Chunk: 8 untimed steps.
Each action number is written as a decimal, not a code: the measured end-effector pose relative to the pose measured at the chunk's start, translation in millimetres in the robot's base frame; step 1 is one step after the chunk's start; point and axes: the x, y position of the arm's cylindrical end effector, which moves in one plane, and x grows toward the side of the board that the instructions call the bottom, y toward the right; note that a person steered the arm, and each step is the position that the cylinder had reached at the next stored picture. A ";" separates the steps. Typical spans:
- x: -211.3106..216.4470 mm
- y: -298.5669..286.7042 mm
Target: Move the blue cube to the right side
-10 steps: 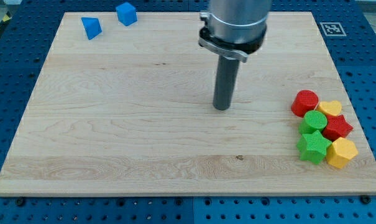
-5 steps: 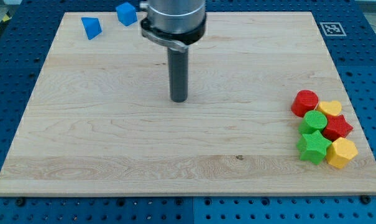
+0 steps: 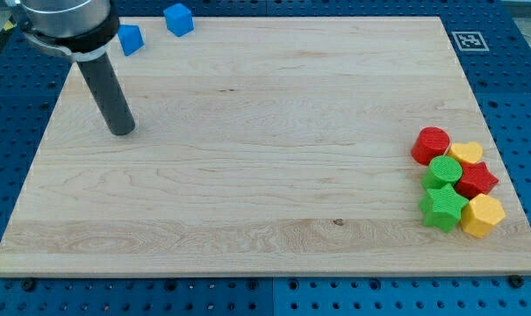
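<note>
The blue cube (image 3: pixel 179 18) sits near the top edge of the wooden board (image 3: pixel 265 193), at the view's upper left. A second blue block (image 3: pixel 131 39), wedge-like, lies just left of it, partly behind the arm. My tip (image 3: pixel 121 132) rests on the board at the left, well below both blue blocks and left of the cube. It touches no block.
At the view's right edge lies a tight cluster: a red cylinder (image 3: pixel 431 145), a yellow heart (image 3: pixel 466 154), a green round block (image 3: pixel 444 169), a red star (image 3: pixel 477 180), a green star (image 3: pixel 442 207) and a yellow hexagon (image 3: pixel 483 215).
My tip has moved far to the view's left, from the board's middle to its left part. No block has moved.
</note>
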 end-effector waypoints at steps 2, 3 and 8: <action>-41.4 -74.2; -55.9 -103.7; -170.4 -68.9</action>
